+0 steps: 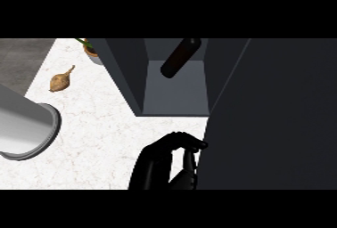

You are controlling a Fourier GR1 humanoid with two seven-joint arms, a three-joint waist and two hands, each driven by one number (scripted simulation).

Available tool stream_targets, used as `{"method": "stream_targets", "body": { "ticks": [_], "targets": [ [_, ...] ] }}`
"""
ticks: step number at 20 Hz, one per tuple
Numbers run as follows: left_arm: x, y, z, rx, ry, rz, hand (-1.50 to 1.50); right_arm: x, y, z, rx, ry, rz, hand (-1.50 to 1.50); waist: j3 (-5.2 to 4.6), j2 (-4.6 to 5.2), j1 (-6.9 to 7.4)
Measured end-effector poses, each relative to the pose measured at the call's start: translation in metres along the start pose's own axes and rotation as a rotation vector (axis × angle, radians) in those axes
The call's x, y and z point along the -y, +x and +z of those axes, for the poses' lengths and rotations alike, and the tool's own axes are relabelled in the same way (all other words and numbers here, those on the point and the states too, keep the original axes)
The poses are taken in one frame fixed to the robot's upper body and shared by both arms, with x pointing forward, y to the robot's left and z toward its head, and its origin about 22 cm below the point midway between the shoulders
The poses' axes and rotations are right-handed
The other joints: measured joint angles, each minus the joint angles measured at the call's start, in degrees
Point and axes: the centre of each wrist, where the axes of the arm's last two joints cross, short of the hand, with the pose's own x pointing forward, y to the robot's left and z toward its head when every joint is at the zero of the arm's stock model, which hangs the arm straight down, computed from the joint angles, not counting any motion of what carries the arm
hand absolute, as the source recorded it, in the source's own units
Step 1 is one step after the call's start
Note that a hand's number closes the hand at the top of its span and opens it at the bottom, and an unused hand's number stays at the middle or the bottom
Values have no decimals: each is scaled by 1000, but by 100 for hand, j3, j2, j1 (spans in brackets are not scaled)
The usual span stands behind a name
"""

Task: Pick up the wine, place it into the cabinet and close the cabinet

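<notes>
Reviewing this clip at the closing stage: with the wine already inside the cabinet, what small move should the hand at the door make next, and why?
Probably push the cabinet door leftward to swing it shut. The wine bottle already lies inside the cabinet, whose front is open, and the one hand in view sits curled at the door's near edge. Which hand it is cannot be told.

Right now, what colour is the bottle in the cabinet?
The bottle looks dark, nearly black, seen in the head view inside the cabinet.

Cabinet door (276, 111) hides part of robot hand (172, 147); wine (180, 58) top cut off by top edge of view.
</notes>
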Motion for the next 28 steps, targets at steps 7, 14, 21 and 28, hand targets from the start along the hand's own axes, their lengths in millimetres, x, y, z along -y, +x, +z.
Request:
{"method": "stream_targets", "body": {
  "ticks": [7,14,21,28],
  "targets": [
    [-27,28,39,-3,-59,26,150,-6,-2,0,-23,56,-2,150,0,3,10],
    [-67,56,60,-13,-102,31,150,-29,-1,-3,-14,238,-6,150,-5,6,40],
    [-114,89,74,11,-98,33,150,-61,-7,-2,-75,400,-97,150,14,30,94],
    [-167,118,83,55,-68,-7,150,-114,-5,-7,-62,546,-75,150,-18,-20,152]
  ]
}}
